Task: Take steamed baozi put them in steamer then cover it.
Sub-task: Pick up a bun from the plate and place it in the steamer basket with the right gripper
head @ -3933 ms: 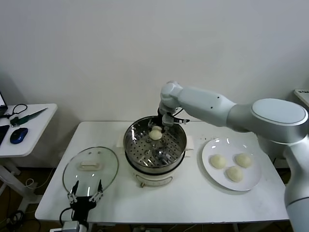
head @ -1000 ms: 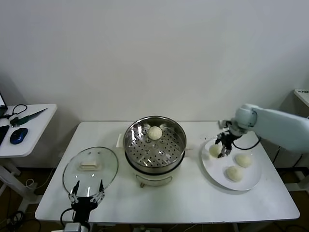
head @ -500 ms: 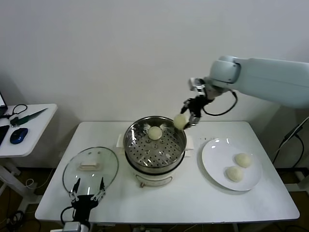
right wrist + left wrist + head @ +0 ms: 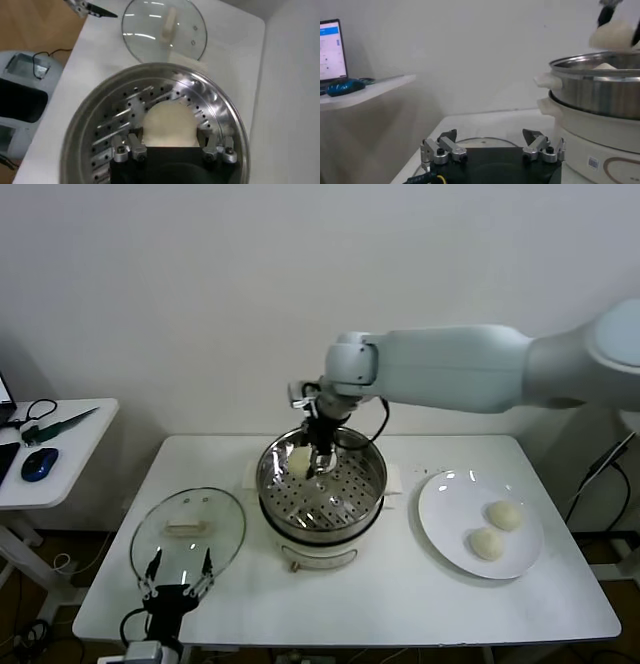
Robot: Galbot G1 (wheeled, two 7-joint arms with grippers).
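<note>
My right gripper (image 4: 314, 454) is shut on a cream-white baozi (image 4: 299, 461) and holds it over the back left of the steel steamer (image 4: 372, 484). In the right wrist view the baozi (image 4: 170, 122) sits between the fingers (image 4: 134, 145) above the perforated tray (image 4: 117, 135). In the left wrist view the held baozi (image 4: 612, 34) hangs above the steamer rim (image 4: 590, 65), and another baozi (image 4: 605, 66) peeks over the rim. Two baozi (image 4: 503, 515) (image 4: 486, 543) lie on the white plate (image 4: 440, 504). My left gripper (image 4: 177, 576) is open and idle at the table's front left.
The glass lid (image 4: 187, 531) with a white handle lies flat left of the steamer, just beyond my left gripper (image 4: 490, 148); it also shows in the right wrist view (image 4: 165, 30). A side table with a mouse (image 4: 38, 464) stands at the far left.
My right gripper picked a baozi from the plate, carried it left, and now holds it over the steamer's back left. The plate holds two baozi instead of three. The left arm stayed.
</note>
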